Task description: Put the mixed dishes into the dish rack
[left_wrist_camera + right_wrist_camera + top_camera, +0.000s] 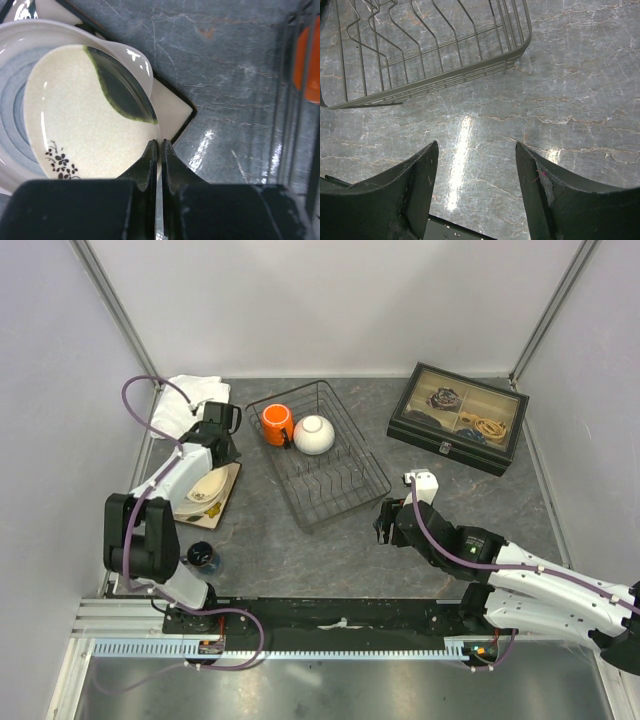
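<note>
The black wire dish rack (330, 480) stands mid-table, with the orange mug (277, 424) and the white bowl (314, 434) in its far left end. A plate stack lies to its left. On top is a cream plate (85, 120) with a dark green patch and a small flower print. It rests on a white blue-ringed dish (12, 110), over a square tan plate (172, 105). My left gripper (160, 142) is shut on the cream plate's right rim and also shows in the top view (224, 455). My right gripper (476, 145) is open and empty over bare table by the rack's near right corner (515, 55).
A black glass-lidded compartment box (458, 417) sits at the far right. A white folded cloth (190, 400) lies in the far left corner. A small dark cup (203, 558) stands near the left arm's base.
</note>
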`<state>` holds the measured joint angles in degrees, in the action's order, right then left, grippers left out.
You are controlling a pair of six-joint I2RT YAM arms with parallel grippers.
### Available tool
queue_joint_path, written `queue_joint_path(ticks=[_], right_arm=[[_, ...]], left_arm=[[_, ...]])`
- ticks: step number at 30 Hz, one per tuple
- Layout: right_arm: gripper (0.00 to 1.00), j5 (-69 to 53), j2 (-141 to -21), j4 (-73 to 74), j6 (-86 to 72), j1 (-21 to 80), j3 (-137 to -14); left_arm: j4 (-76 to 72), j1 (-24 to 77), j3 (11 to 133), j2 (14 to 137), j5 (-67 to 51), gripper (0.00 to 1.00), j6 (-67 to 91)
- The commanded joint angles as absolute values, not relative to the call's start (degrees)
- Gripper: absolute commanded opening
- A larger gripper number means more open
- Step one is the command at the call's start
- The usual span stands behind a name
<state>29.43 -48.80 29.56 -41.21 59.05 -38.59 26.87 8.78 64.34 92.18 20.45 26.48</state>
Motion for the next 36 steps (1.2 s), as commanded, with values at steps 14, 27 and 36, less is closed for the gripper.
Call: queue_joint_path(ticks=[14, 27, 36], right_arm=[[0.71, 30.0, -49.4, 28.9, -43.0, 59.2, -38.6], [0.71, 30.1, -49.6, 28.8, -43.2, 59.2, -39.2], [0.71, 31.9, -49.0, 29.9, -42.5, 59.2, -42.1]], left_arm=[[27.2, 9.1, 69.1, 79.3, 14.9, 0.01, 27.9], [26.2, 9.1, 72.8, 69.9, 1.3, 0.02, 29.5], [20.6, 9.1, 72.2, 64.1, -13.2, 0.02, 36.6]])
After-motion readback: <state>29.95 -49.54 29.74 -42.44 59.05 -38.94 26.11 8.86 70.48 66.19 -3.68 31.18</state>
